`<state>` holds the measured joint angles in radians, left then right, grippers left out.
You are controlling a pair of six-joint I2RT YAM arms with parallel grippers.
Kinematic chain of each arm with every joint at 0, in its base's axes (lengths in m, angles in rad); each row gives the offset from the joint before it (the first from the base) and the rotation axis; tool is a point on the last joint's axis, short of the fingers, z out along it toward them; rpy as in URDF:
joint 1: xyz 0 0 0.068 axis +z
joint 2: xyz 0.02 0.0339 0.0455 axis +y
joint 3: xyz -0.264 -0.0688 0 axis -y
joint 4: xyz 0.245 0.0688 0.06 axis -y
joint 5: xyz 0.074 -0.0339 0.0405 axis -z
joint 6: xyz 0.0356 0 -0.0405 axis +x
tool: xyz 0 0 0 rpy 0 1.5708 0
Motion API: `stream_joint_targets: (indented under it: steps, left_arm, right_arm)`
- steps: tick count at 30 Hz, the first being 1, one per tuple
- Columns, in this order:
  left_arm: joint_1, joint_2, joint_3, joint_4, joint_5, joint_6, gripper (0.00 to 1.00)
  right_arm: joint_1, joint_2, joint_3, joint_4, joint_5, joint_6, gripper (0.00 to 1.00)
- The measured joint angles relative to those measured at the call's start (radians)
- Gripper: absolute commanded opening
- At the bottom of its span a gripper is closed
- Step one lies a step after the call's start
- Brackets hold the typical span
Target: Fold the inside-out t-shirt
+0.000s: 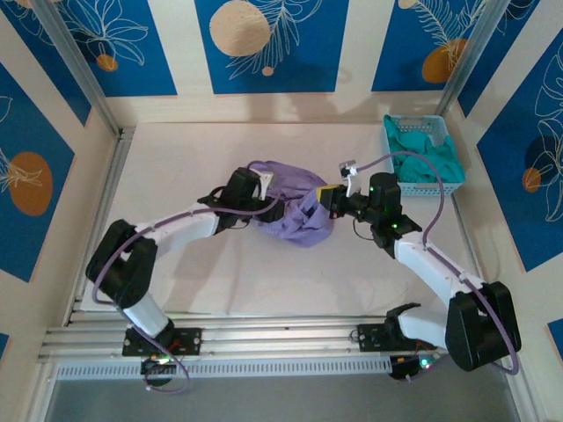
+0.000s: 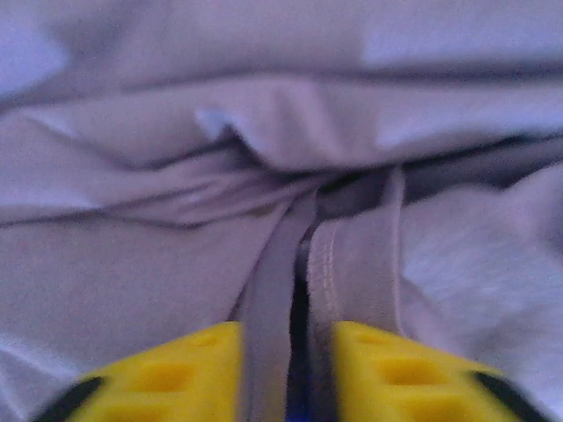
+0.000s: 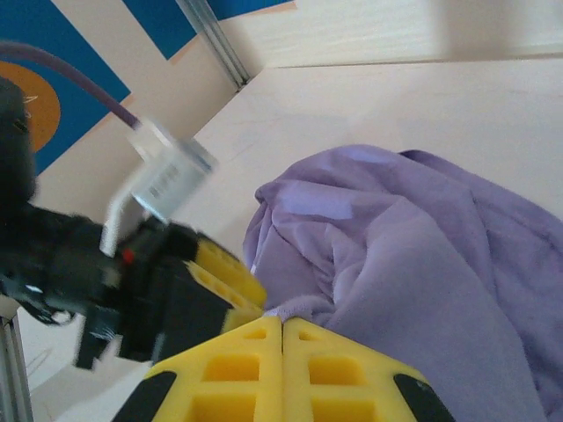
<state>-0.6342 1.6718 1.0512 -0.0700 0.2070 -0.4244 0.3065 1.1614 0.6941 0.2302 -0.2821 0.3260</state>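
Mid-table, bunched t-shirt (image 1: 295,211) — left pincer (image 2: 299,345) pinching hem, right pincer (image 3: 281,327) clamped opposite.

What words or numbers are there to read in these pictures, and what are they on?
No text here can be read.
On the white cable plug: dark printed lines, too blurred to read.
On the lavender t-shirt: no lettering shows on the bunched cloth.
On the blue wall panels: leaf and circle drawings, no words.
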Motion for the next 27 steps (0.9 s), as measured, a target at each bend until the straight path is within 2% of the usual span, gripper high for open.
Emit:
stream_joint_targets:
  steps: [1,4,10,13,15,22,27]
  left_arm:
    - [0.004,0.006,0.000,-0.008,0.002,-0.003,0.00]
    - [0.047,0.000,0.006,-0.019,0.012,-0.006,0.00]
    - [0.232,-0.134,0.017,-0.003,-0.038,-0.047,0.00]
    - [0.293,-0.255,-0.012,0.044,-0.106,-0.057,0.00]
    - [0.301,-0.316,-0.051,0.077,-0.141,-0.059,0.00]
    - [0.300,-0.298,-0.265,0.107,-0.179,-0.060,0.01]
    - [0.296,-0.305,-0.379,0.095,-0.177,-0.042,0.39]
  right_arm:
    - [0.000,-0.001,0.020,-0.011,0.006,0.001,0.00]
    - [-0.003,-0.002,0.104,-0.045,0.018,0.004,0.00]
    - [-0.030,-0.064,0.260,-0.086,0.026,-0.005,0.00]
    - [-0.040,-0.144,0.246,-0.085,0.029,-0.015,0.00]
    - [-0.043,-0.181,0.209,-0.070,0.024,-0.020,0.00]
    - [-0.043,-0.156,-0.008,-0.042,-0.005,-0.004,0.00]
    - [-0.030,-0.152,-0.123,-0.063,-0.032,0.023,0.00]
